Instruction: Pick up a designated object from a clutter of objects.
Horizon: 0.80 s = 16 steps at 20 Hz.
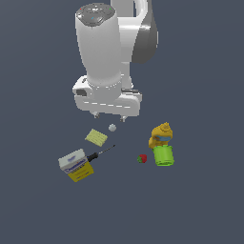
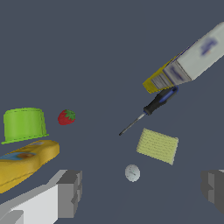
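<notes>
The screwdriver [image 1: 99,154] has a black-and-blue handle and a thin dark shaft; it lies on the floor with its handle against the yellow-and-white box [image 1: 76,165]. It also shows in the wrist view [image 2: 151,108], beside the box [image 2: 188,63]. My gripper [image 1: 110,115] hangs above the clutter, over the grey ball [image 1: 112,127], well apart from the screwdriver. In the wrist view its fingers [image 2: 70,192] stand wide apart with nothing between them, so the gripper [image 2: 142,190] is open and empty.
A pale yellow ribbed pad [image 1: 96,137] lies near the ball. A red strawberry [image 1: 142,158], a green cup [image 1: 164,155] and an orange-yellow lump [image 1: 161,135] sit at the exterior view's right. In the wrist view: pad [image 2: 157,145], ball [image 2: 132,173], strawberry [image 2: 66,117], cup [image 2: 24,124].
</notes>
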Available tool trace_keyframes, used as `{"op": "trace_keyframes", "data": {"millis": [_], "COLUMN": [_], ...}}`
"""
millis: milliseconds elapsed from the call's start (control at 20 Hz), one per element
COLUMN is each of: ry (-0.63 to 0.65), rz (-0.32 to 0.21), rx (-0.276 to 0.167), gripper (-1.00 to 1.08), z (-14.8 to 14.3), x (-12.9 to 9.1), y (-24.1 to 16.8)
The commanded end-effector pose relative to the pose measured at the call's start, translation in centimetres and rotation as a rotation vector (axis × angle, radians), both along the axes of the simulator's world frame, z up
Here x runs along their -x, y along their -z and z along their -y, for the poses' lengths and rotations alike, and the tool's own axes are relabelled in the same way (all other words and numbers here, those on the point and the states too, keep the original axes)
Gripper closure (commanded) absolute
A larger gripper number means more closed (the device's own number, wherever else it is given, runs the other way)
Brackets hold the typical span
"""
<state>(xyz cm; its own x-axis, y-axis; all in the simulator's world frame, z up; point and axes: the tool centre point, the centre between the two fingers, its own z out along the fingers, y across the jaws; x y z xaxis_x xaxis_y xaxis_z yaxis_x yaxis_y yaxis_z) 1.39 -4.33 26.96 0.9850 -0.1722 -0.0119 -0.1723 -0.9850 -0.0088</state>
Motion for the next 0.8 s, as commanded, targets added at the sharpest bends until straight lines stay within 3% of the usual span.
{"op": "trace_keyframes", "data": {"millis": [0,750], "ry": [0.054,0.567], "rz": [-0.001,-0.003], "rx": [-0.005,-0.012], "gripper": [-0.92,-0.92], "z": [0.4,5.2], "x": [-0.5,-3.2], "y": [1.3,13.6]}}
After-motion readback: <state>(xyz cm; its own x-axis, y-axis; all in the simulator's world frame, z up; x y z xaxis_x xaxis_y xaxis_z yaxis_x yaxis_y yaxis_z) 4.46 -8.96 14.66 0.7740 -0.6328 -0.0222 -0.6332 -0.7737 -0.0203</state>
